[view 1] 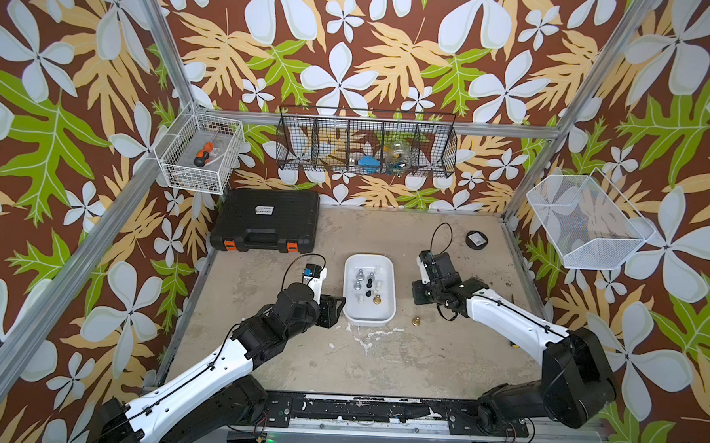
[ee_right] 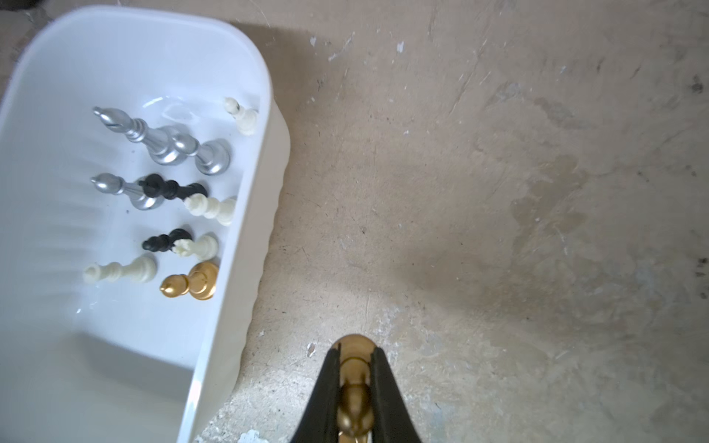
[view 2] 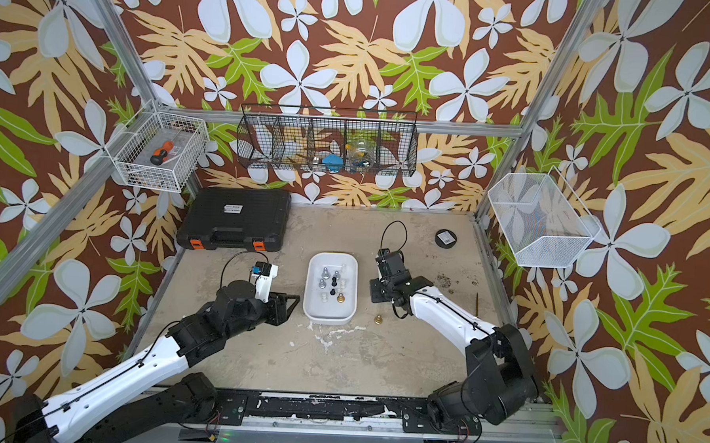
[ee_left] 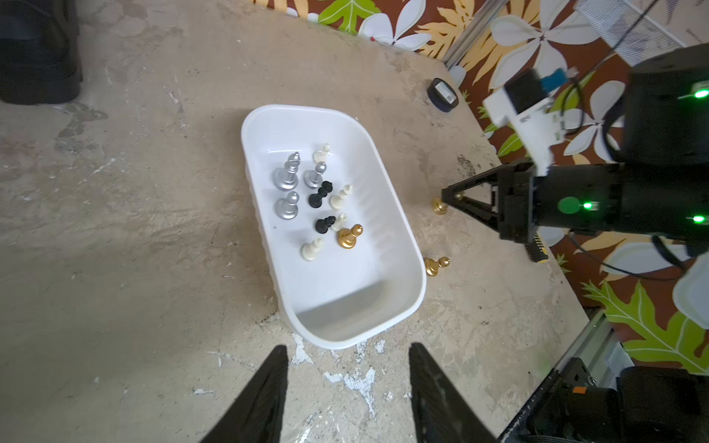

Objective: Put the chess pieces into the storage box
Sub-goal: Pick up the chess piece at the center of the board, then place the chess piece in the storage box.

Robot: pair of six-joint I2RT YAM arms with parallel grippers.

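Storage box (view 1: 369, 320): frame centre in both top views, holding 10 chess pieces (ee_left: 320, 195) (silver, black, cream, gold).
Left gripper (ee_left: 348, 348): half open, empty, just beside box.
Right gripper (ee_right: 356, 356): clamped on gold pawn (ee_right: 355, 402), right of box.
Loose gold pawn (view 1: 415, 320): by box's lower-right corner.

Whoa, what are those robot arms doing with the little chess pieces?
They're putting chess pieces into the white box; ten stand inside already. The right gripper is shut on a gold pawn beside the box. A second gold pawn waits on the table nearby. The left gripper hangs open and empty on the box's other side.
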